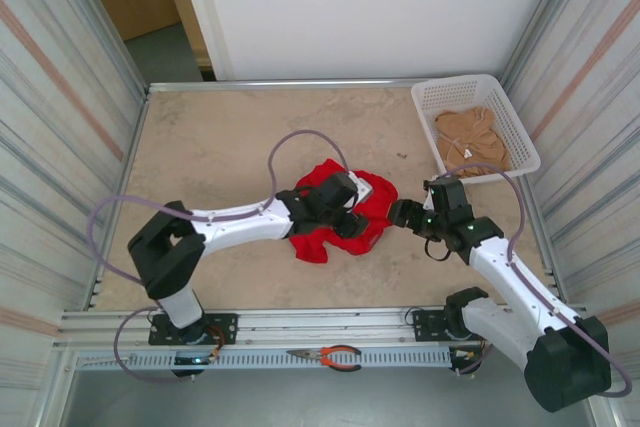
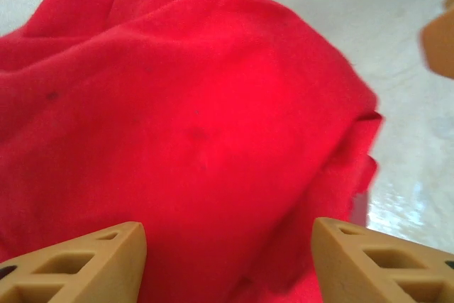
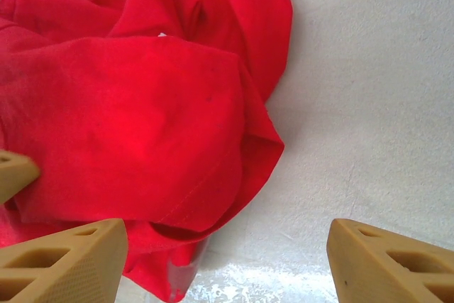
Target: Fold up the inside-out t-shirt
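Where the t-shirt lies bunched — left gripper, right gripper, both agape, empty.

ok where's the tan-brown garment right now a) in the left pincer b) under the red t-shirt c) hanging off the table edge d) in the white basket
D: the tan-brown garment lies inside the white basket at far right, well apart from the red t-shirt.

Soft matt cloth of the bright red t-shirt, smooth stone-look beige tabletop, perforated white plastic basket, brushed silver metal front rail.
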Controlling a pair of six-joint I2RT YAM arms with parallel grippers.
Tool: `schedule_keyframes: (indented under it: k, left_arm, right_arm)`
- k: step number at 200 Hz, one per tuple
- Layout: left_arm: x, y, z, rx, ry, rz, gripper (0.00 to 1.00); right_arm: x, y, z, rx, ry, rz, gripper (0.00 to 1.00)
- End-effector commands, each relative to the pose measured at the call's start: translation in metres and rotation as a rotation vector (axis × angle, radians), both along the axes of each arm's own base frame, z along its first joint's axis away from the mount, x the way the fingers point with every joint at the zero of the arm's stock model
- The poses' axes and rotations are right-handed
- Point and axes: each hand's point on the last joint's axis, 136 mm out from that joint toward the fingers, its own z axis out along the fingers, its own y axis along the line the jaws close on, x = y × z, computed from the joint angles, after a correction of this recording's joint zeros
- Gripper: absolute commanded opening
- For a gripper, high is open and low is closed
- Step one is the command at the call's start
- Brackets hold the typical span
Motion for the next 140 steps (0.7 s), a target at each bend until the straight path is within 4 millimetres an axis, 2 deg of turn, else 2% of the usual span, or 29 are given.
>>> schedule_keyframes:
  k: [1,7,13,28,40,71,102,140]
  left_arm:
    - [0.016,-0.012,0.010,0.047,-0.097,-0.054,0.61]
    - [0.018,-0.014,0.007,0.053,-0.099,-0.061,0.59]
    - [0.020,-0.017,0.005,0.055,-0.099,-0.067,0.51]
    - [0.025,-0.021,0.005,0.043,-0.085,-0.063,0.21]
    - [0.030,-0.020,0.014,0.011,-0.077,-0.045,0.00]
    - [0.035,-0.008,0.064,-0.154,-0.024,0.007,0.00]
    - [0.033,0.007,0.107,-0.384,0.136,0.020,0.00]
    - [0.034,0.024,0.135,-0.559,0.241,0.022,0.00]
  right_arm:
    - [-0.001,-0.003,0.000,0.023,-0.006,-0.035,0.73]
    - [-0.002,-0.004,0.001,0.026,-0.009,-0.039,0.73]
    - [-0.002,-0.004,0.001,0.028,-0.012,-0.041,0.73]
    - [-0.003,-0.003,0.004,0.039,-0.017,-0.037,0.73]
    - [-0.003,0.001,0.006,0.057,-0.019,-0.020,0.72]
    - [-0.002,0.015,0.015,0.127,-0.042,0.035,0.73]
    - [0.006,0.031,0.034,0.213,-0.103,0.084,0.75]
    - [0.011,0.045,0.053,0.251,-0.169,0.145,0.77]
